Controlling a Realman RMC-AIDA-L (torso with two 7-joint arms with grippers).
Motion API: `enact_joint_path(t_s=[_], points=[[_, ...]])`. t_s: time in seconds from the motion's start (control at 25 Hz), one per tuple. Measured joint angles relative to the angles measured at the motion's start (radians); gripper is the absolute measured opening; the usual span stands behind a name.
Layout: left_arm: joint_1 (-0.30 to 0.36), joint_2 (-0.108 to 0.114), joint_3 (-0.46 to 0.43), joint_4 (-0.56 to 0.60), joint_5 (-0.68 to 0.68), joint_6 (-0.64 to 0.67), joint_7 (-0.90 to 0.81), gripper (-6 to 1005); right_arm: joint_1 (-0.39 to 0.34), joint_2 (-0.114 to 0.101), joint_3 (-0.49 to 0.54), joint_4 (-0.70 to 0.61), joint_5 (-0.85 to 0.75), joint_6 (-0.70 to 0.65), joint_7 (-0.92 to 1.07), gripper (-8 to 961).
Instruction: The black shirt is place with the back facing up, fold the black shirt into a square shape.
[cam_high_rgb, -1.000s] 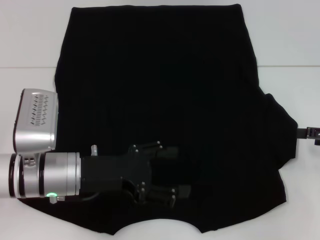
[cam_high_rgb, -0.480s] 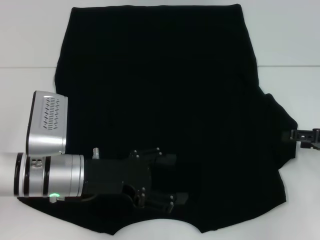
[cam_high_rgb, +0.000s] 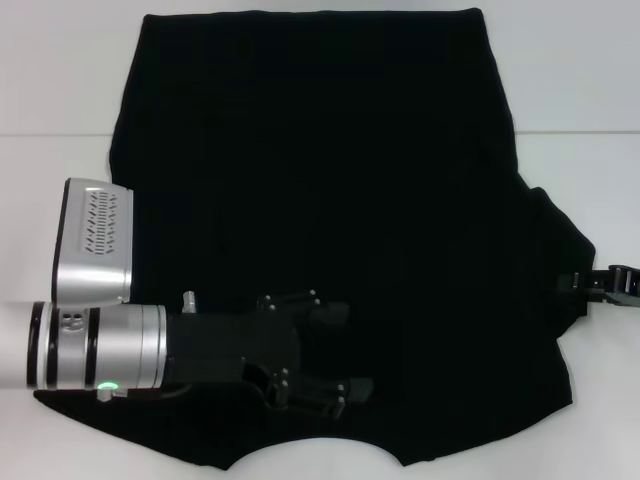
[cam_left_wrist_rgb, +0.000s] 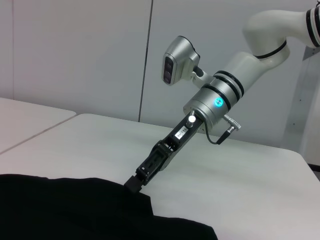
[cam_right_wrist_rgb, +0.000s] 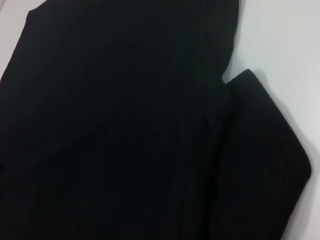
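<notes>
Left end effector (cam_high_rgb: 352, 352) hovers spread over the black shirt (cam_high_rgb: 330, 190) on the white table (cam_high_rgb: 60, 90) — right end effector (cam_left_wrist_rgb: 134, 184) touches its sleeve, grip unclear.

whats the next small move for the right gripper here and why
Probably close the right gripper on the sleeve edge of the black shirt and begin lifting it inward. The left wrist view shows its tip right at the fabric edge on the table, and the sleeve lies unfolded. The left gripper sits over the shirt near the collar with its fingers apart.
</notes>
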Motion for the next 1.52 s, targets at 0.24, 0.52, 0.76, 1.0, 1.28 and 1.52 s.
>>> enact_joint_path(t_s=[0.24,0.52,0.76,1.0,1.28,1.52], points=[[0.001,0.001,-0.001,0.0,0.0,0.0,0.0,947,-0.004,0.01,0.006,-0.007,0.008,0.005,-0.001,603],[0.007,0.001,-0.003,0.0,-0.004,0.0,0.003,947,-0.002,0.016,0.012,-0.008,0.009,0.009,-0.01,292],[0.008,-0.001,-0.003,0.0,-0.008,0.0,0.003,948,-0.015,0.018,0.041,-0.01,0.009,0.012,-0.038,28],[0.011,-0.002,-0.005,0.0,-0.009,0.005,0.003,948,-0.042,0.016,0.158,-0.011,0.009,-0.011,-0.1,7],[0.022,-0.005,-0.007,0.0,-0.009,0.008,0.003,948,-0.077,0.015,0.255,-0.011,0.01,-0.03,-0.149,6],[0.026,-0.006,-0.007,0.0,-0.009,0.012,-0.001,948,-0.089,0.015,0.303,-0.011,0.01,-0.023,-0.2,6]])
